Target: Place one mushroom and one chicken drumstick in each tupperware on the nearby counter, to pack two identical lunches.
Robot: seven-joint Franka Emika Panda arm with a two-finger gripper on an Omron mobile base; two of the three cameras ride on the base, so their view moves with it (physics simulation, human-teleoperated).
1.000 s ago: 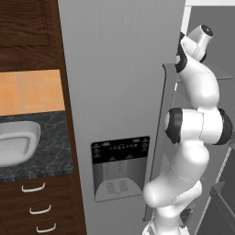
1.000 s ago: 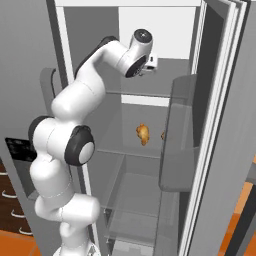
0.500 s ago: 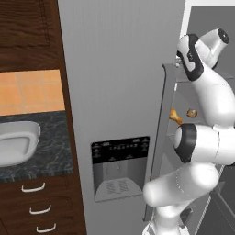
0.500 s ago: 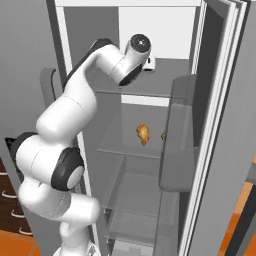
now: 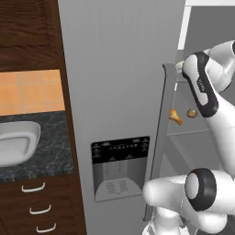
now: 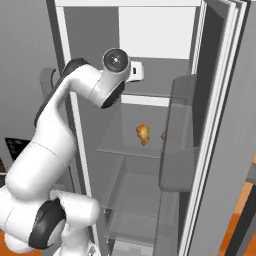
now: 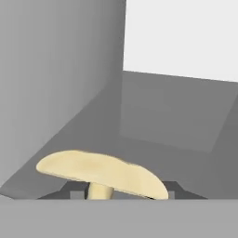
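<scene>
Up here inside the open fridge (image 6: 220,150) my claw (image 7: 120,191) sits over the top shelf, and a mushroom (image 7: 101,176) lies right at my fingertips (image 7: 69,189): flat tan cap, short stem tucked down between them. My fingers look closed against that stem, about half open, though little of them shows and I can't swear the grip is firm. One shelf lower a drumstick (image 6: 142,134) rests on the glass (image 6: 120,150), with a second small brown thing (image 5: 191,113) just beside it that is hard to make out. A clear door bin (image 6: 177,135) hangs near them. Far off to the left, beyond the grey fridge door (image 5: 119,92) with its dispenser (image 5: 120,167), a pale tupperware (image 5: 16,144) sits on the counter (image 5: 50,163), cut off by the frame edge.
</scene>
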